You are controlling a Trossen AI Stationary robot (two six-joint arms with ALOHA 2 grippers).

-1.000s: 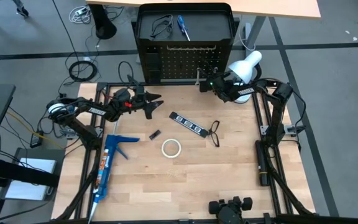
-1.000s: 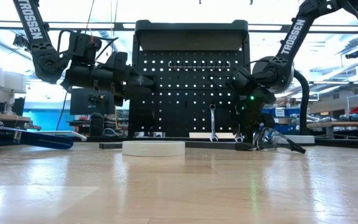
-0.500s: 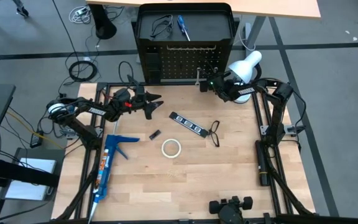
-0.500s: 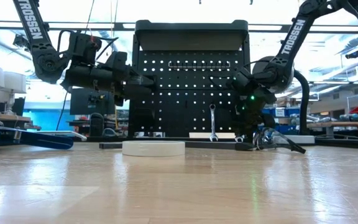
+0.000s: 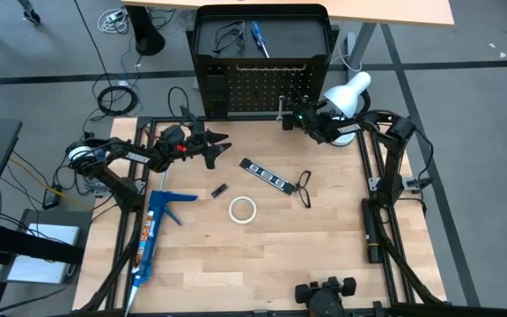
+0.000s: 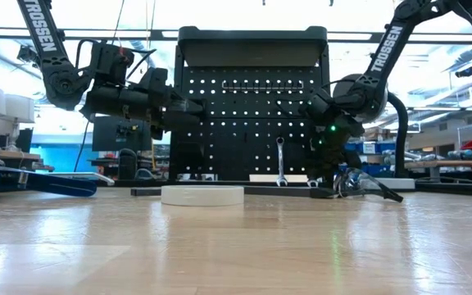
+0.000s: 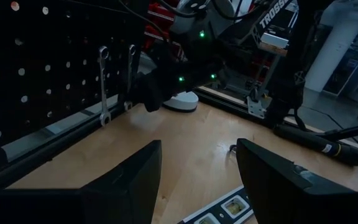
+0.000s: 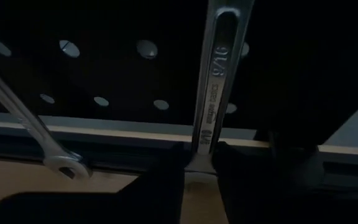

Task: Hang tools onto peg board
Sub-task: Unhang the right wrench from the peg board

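My right tool point(image 8: 197, 171), clenched on a silver wrench point(image 8: 213, 87) against the peg board point(image 5: 258, 88) at the table's far edge, next needs hooking/release; left tool point(image 5: 214, 148) open, idle.

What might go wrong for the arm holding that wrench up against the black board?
1. The right gripper pinches only the lower end of the wrench, so it could twist or slip loose before it hangs on the peg board.
2. Another wrench hangs tilted right beside it; a nudge might knock it off.
3. The white lamp sits close behind that arm, so a pull back could bump it.
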